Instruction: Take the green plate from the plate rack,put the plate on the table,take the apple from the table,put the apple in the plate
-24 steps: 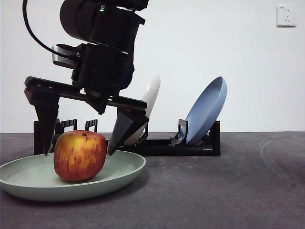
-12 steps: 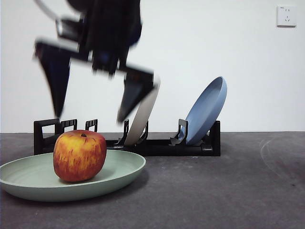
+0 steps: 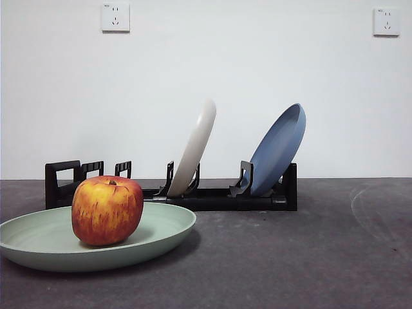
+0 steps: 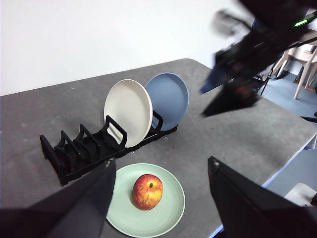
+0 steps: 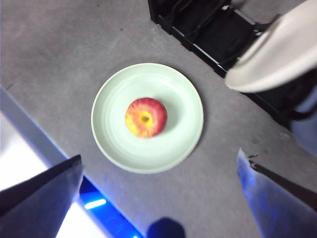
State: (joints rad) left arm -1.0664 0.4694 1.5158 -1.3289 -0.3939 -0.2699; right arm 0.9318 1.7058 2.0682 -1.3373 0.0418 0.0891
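Both hands open, empty, high above, right hand, apple resting in green plate

Looks like a lab or office test room, not a home kitchen. Plain white wall with two sockets, bare otherwise. Grey table carrying only a staged set: rack, plates, apple. Beyond the table's edge in the left wrist view, blue floor and pale chair legs, office-style. Black robot arm over the table, blurred.
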